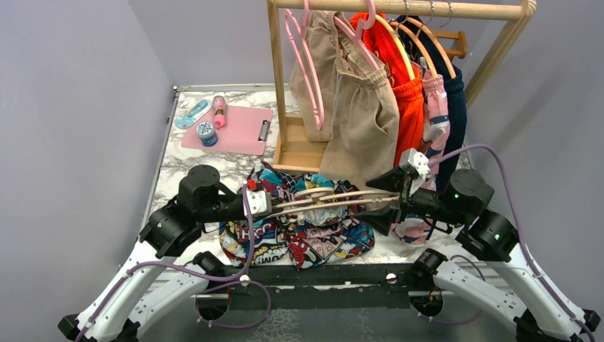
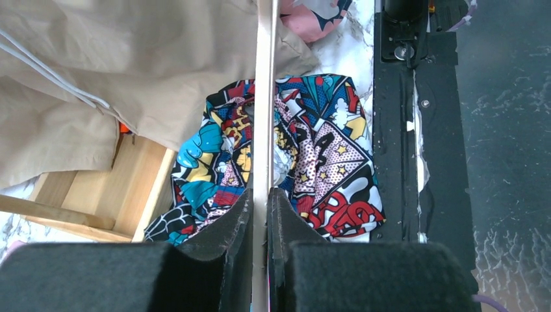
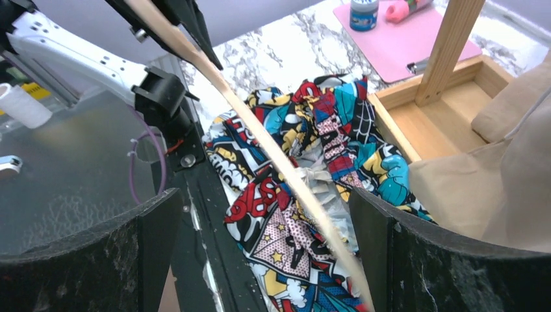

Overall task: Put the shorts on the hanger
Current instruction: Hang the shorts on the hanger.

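Top external view showed the table point(image 1: 167, 171) with the rack point(image 1: 279, 85) at its back. The shorts point(image 1: 299, 231) lay bunched on the table near the front edge, between the arms and under the hanger point(image 1: 335, 199), no part of them on it yet. The hanger hung level above them, probably so fabric could be fed over its bar. The left gripper point(image 1: 269, 204) was clenched on one end, carrying it. The right gripper point(image 1: 388, 201) stood wide open astride the other end, apparently gripping nothing.
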`<state>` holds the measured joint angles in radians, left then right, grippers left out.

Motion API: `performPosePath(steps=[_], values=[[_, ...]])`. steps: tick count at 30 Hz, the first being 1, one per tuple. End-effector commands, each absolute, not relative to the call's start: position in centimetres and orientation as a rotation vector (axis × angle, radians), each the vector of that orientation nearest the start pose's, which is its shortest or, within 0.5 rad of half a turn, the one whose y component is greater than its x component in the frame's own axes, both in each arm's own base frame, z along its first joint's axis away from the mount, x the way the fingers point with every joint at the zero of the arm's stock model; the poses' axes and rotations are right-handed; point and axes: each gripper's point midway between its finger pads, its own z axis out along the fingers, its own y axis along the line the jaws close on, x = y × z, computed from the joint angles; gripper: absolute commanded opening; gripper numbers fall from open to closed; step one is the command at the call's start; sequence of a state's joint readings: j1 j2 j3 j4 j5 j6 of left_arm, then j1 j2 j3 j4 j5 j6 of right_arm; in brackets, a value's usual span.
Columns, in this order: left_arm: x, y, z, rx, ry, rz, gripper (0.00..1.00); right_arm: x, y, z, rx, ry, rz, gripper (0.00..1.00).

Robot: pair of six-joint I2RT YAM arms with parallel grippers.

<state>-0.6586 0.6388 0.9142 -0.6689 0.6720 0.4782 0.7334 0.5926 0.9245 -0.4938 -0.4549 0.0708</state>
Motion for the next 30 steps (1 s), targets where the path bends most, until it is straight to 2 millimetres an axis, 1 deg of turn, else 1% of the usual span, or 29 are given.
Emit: performPosePath(steps=[1, 4, 7, 10, 15, 18, 22, 24, 27, 30], values=[[11.2, -21.2, 28.7, 1.376, 1.317, -0.806, 0.0, 10.7, 20.7, 34.4, -0.892, 1.525, 1.004, 1.0], [11.1, -21.2, 28.9, 1.371, 1.319, -0.816, 0.0, 9.7, 20.4, 34.0, -0.94, 1.509, 1.01, 1.0], [10.9, -21.2, 29.3, 1.366, 1.315, -0.825, 0.0, 8.3, 20.4, 33.2, -1.028, 1.497, 1.038, 1.0], [10.5, -21.4, 29.5, 1.365, 1.316, -0.862, 0.0, 7.3, 20.5, 33.8, -1.083, 1.43, 1.065, 1.0], [9.4, -21.6, 29.5, 1.366, 1.319, -0.937, 0.0, 8.6, 20.7, 34.7, -1.112, 1.37, 0.976, 0.98], [8.8, -21.6, 29.4, 1.364, 1.322, -0.974, 0.0, 9.4, 21.3, 35.1, -1.139, 1.318, 0.946, 0.94], [8.1, -21.5, 29.3, 1.359, 1.325, -1.009, 0.0, 9.7, 22.8, 35.6, -1.22, 1.243, 0.967, 0.85], [7.9, -21.4, 29.6, 1.359, 1.313, -1.012, 0.0, 9.9, 23.7, 35.5, -1.261, 1.216, 0.984, 0.82], [7.5, -21.5, 30.0, 1.36, 1.303, -1.031, 0.0, 10.2, 24.7, 35.4, -1.293, 1.188, 1.011, 0.8], [7.4, -21.8, 29.9, 1.37, 1.312, -1.05, 0.0, 10.5, 25.6, 35.5, -1.306, 1.168, 1.041, 0.79]])
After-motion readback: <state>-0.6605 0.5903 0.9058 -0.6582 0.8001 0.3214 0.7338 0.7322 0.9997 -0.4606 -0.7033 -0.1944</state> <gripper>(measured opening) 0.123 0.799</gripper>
